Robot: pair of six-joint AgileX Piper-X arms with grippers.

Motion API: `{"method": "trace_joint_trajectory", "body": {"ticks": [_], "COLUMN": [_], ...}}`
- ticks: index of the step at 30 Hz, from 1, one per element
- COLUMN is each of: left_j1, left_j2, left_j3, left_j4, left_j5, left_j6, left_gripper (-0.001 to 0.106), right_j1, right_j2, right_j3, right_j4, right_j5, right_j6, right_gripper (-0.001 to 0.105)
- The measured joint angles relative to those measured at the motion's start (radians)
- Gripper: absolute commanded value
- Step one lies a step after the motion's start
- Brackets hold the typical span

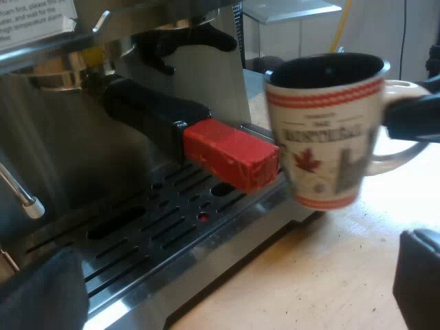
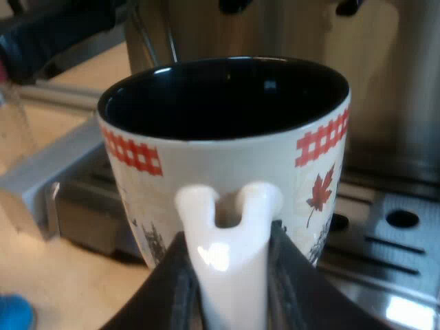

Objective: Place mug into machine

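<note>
We hold the mug [image 2: 227,165] upright, mouth up, its handle [image 2: 230,234] pointing into our right gripper [image 2: 230,289], clamped on it; left gripper [image 1: 230,289] spread wide, empty.

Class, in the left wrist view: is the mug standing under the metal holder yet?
No: the mug is out beyond the holder's red handle end, held by the right gripper.

A white paper label [image 1: 38,17] stuck high on the steel espresso machine [image 1: 55,158] carries printed lines cut off at the edge; "first, please", "and wait for the" and "temperature" can be made out. The white ceramic mug [image 1: 326,130] [image 2: 227,165] bears blurred dark capitals that look like "MONTREAL", with a smaller unreadable line above. A red maple leaf [image 1: 302,163] [image 2: 320,192] is printed below.
</note>
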Motion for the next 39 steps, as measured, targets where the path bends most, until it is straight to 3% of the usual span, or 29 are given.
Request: {"method": "trace_joint_trajectory", "body": {"ticks": [24,39], "left_j1": [0.000,0.000], "left_j2": [0.000,0.000], "left_j3": [0.000,0.000], "left_j4": [0.000,0.000], "left_j5": [0.000,0.000], "left_j6": [0.000,0.000], "left_gripper": [0.092,0.092], "right_j1": [0.000,0.000], "right_j2": [0.403,0.513], "right_j3": [-0.275,-0.356], "right_j4": [-0.113,-0.129], "right_j5": [-0.004,0.034], "right_j6": [0.000,0.000], "right_gripper": [0.000,0.000]}}
